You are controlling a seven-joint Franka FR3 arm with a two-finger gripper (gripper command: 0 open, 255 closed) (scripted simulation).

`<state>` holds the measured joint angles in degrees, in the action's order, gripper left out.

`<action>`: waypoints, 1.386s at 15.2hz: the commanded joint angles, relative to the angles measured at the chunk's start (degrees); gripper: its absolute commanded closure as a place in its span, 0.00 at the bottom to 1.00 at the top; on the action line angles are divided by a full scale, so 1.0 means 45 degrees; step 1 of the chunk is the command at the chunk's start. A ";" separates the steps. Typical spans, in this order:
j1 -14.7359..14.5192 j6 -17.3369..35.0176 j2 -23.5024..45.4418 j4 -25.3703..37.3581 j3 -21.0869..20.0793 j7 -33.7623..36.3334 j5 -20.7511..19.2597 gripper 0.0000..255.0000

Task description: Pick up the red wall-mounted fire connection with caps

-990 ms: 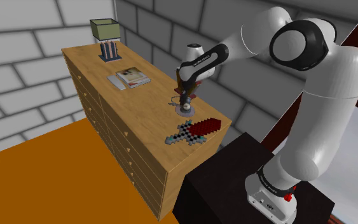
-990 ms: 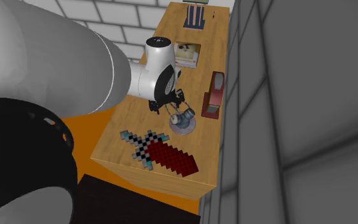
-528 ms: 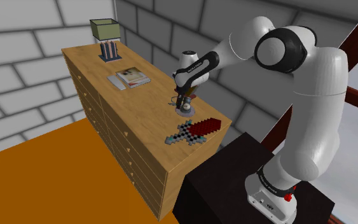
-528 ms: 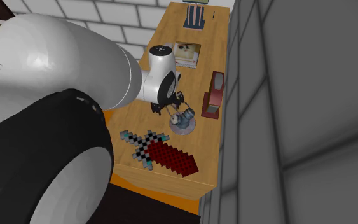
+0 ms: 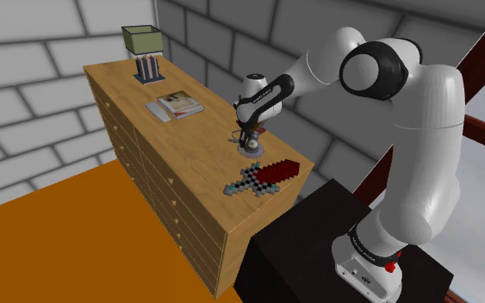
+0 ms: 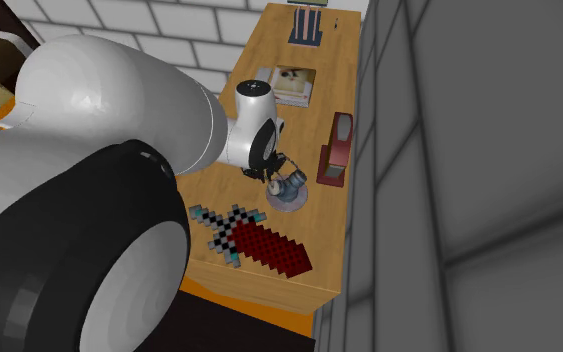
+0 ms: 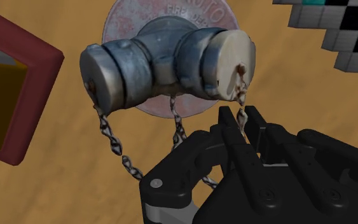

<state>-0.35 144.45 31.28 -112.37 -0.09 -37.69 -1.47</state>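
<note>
Fire connection (image 7: pixel 165 60) is lying on the dresser (image 5: pixel 120 90), one o'clock from the pixel sword (image 6: pixel 259 243) in the second exterior view. Gripper (image 7: pixel 241 121) jaws are pinching just its cap chain (image 7: pixel 240 95); lifting risks swinging, slipping.

Even, fairly bright, diffuse light. White arm (image 5: pixel 421 146) shows soft shading w/ dull highlights. Dresser top (image 5: pixel 120 90) evenly lit (shadows faint, just under objs). Mild sheen on the fire connection (image 7: pixel 158 57), esp. its caps.
</note>
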 commanded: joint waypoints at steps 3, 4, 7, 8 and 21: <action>0.0002 0.0001 0.0004 0.0000 0.0002 -0.0001 0.0000 1.00; 0.0002 0.0002 0.0006 0.0001 0.0002 -0.0001 0.0000 1.00; 0.0009 -0.0142 -0.0121 0.0019 -0.0001 -0.0012 0.0004 1.00; 0.0011 -0.0263 -0.0256 0.0004 -0.0003 -0.0015 0.0007 1.00; 0.0022 -0.1945 -0.1855 0.0089 -0.0024 -0.0060 0.0044 1.00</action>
<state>-0.26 136.40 23.56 -112.07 -0.20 -37.93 -1.29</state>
